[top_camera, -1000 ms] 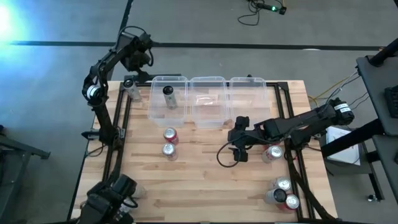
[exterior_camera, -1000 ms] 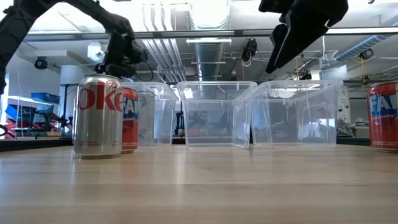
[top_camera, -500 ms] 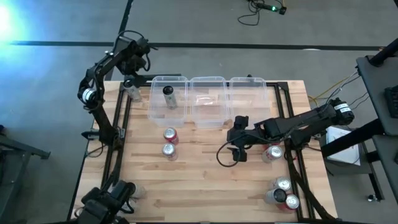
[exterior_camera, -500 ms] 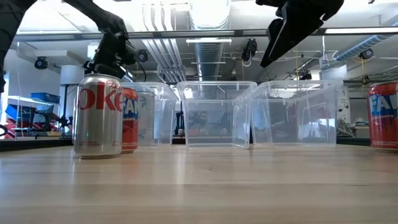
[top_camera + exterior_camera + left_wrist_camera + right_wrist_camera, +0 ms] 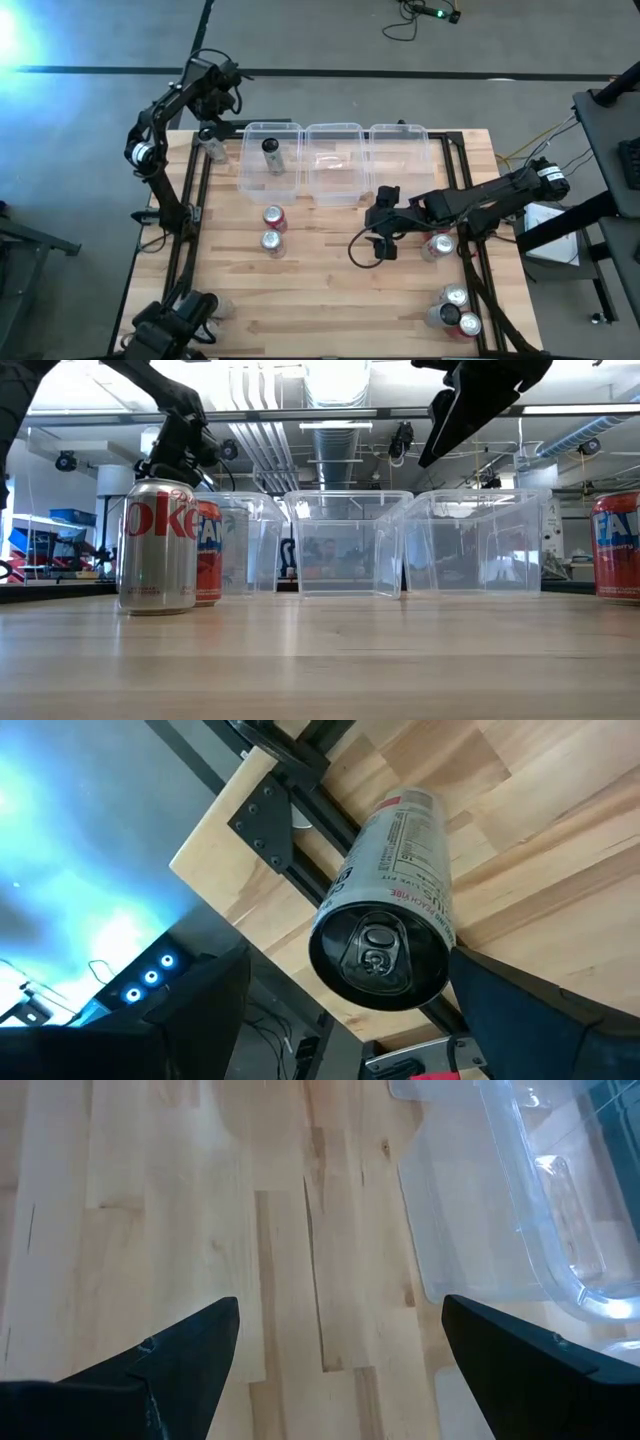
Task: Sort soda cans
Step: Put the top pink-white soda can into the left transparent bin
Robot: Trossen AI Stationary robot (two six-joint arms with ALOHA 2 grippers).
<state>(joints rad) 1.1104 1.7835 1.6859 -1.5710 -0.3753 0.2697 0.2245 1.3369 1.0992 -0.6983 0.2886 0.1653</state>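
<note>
Left gripper [image 5: 208, 128]: fingers spread wide above a silver can [image 5: 392, 900] at the table's far left corner, not touching it.
Right gripper [image 5: 383, 243]: fingers apart over bare wood, holding nothing.
Black-topped silver can [image 5: 270, 155]: upright in the leftmost bin [image 5: 247, 170].
Table [image 5: 330, 290]: pale wooden planks; open hall beyond.

We're looking at a grey floor [image 5: 320, 40] with a dark line [image 5: 400, 73] running across it; blue-white glare [image 5: 12, 30] is blowing out one corner; overhead, ducts [image 5: 335, 430] and pipes [image 5: 245, 450] are hanging under the ceiling; a dark desk [image 5: 610, 150] is sitting beside the table.
</note>
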